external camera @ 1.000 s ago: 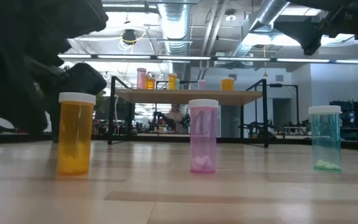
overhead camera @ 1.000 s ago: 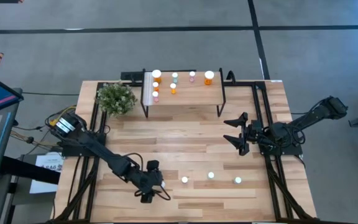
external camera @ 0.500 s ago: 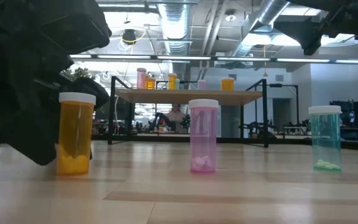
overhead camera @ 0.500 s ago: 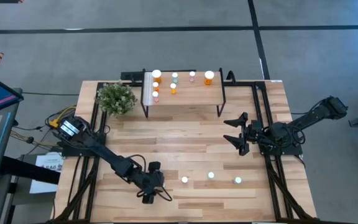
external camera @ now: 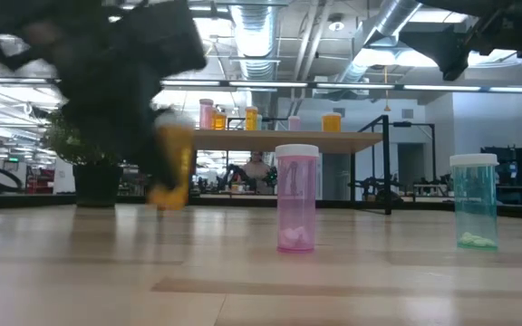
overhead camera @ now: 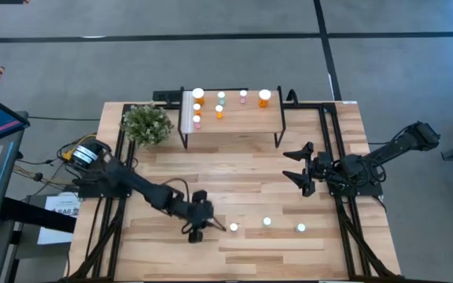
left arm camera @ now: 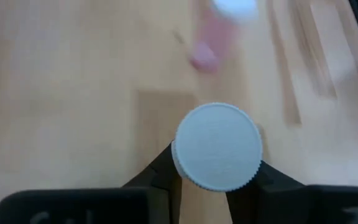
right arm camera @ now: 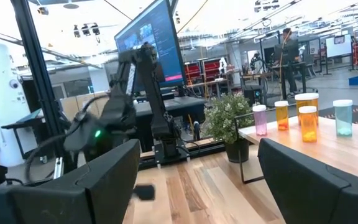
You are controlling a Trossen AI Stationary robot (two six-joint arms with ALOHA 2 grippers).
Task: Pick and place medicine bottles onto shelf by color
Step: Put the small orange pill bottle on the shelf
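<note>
Now clamped in the left gripper [left arm camera: 216,180]: the orange bottle [external camera: 172,167], white cap [left arm camera: 217,154] filling the wrist view between the two fingers. Stood on the table a second ago beside wide-open fingers; since closed on, lifted clear of the wood and swung off toward the shelf [overhead camera: 230,118]. Pick done, then; carry and placement among the orange ones still to come.

Left on the near table: pink bottle, green bottle and a third one to their right, upright, well apart, untouched. Right gripper [overhead camera: 300,169] parked mid-table on the right, fingers spread wide, nothing between them, unchanged.

Farthest back, the shelf with bottles already on it.

Grip itself readable only from the left wrist; colour of the carried bottle only from the low view, smeared by motion. From above, only a dark gripper [overhead camera: 198,218] hiding its load. Shelved bottles [right arm camera: 301,114] seen side-on from the right wrist, beside the plant [right arm camera: 230,118].
</note>
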